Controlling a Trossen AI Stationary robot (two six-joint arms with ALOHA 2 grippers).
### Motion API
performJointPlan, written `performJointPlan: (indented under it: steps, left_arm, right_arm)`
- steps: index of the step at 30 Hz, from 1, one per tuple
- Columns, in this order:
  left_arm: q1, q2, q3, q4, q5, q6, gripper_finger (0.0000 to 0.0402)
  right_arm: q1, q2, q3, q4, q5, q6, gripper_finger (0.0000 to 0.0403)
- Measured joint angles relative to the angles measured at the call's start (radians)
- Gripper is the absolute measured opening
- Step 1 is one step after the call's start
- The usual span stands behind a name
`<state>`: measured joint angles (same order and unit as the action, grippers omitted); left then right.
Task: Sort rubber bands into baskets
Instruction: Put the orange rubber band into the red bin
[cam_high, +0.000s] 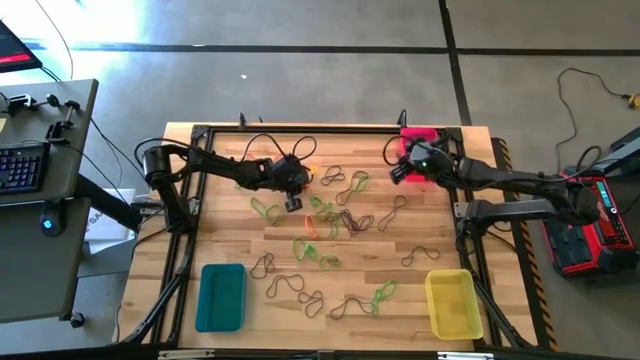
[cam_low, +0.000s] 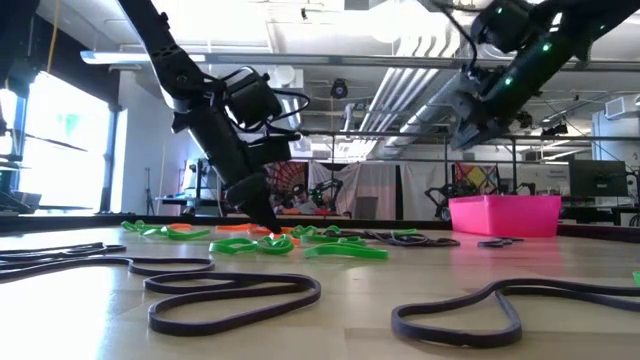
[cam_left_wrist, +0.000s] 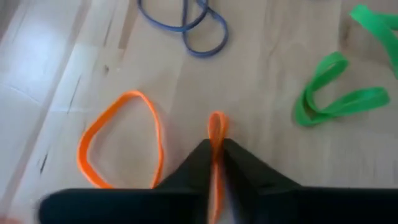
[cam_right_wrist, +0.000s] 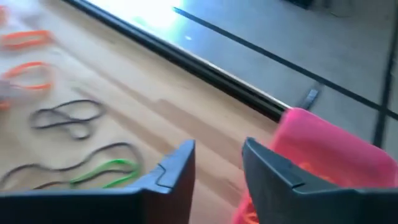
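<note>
So, three baskets on the worktop (cam_high: 180, 250): the teal basket (cam_high: 220, 297) and yellow basket (cam_high: 452, 302) at the near corners, the pink basket (cam_high: 418, 134) at the far edge. Left gripper (cam_left_wrist: 216, 158) has its jaws pinched on one orange band (cam_left_wrist: 216, 134), down at the wood. Another orange band (cam_left_wrist: 121, 140) lies just beside it. Right gripper (cam_right_wrist: 217, 165) hangs near the pink basket, jaws partly apart, nothing between them. Loose green bands (cam_high: 320, 255) and dark bands (cam_high: 300, 290) are scattered mid-worktop, too tangled to count.
</note>
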<state>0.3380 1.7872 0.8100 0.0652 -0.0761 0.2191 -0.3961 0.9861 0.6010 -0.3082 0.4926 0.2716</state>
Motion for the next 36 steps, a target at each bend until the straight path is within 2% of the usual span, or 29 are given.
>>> performJointPlan:
  steps: [4,7,10,16,20,25,31,36]
  left_arm:
    - [0.011,-0.007,-0.001,0.013,0.002,-0.005,0.0011]
    - [0.014,-0.027,-0.001,0.019,0.008,-0.005,0.0003]
    - [0.014,-0.061,-0.001,0.021,0.018,-0.007,0.0002]
    - [0.013,-0.132,-0.001,0.081,0.124,-0.062,0.0001]
    - [0.004,-0.149,-0.001,0.213,0.239,-0.150,0.0000]
    - [-0.021,-0.149,-0.001,0.422,0.333,-0.245,0.0000]
    - [-0.061,-0.149,-0.001,0.636,0.382,-0.321,0.0000]
    - [-0.083,-0.149,-0.001,0.719,0.385,-0.347,0.0000]
  right_arm:
    - [0.069,0.005,-0.003,0.039,-0.086,0.017,0.0061]
    - [0.126,0.019,-0.033,0.126,-0.092,0.023,0.0012]
    - [0.175,0.035,-0.083,0.276,-0.110,0.015,0.0012]
    - [0.252,0.095,-0.175,0.578,-0.251,-0.001,0.0012]
    - [0.294,0.179,-0.180,0.687,-0.254,-0.018,0.0036]
    - [0.321,0.305,-0.180,0.882,-0.254,-0.032,0.0103]
    - [0.352,0.470,-0.180,1.238,-0.217,-0.121,0.0172]
    - [0.373,0.591,-0.139,1.424,-0.214,-0.201,0.0180]
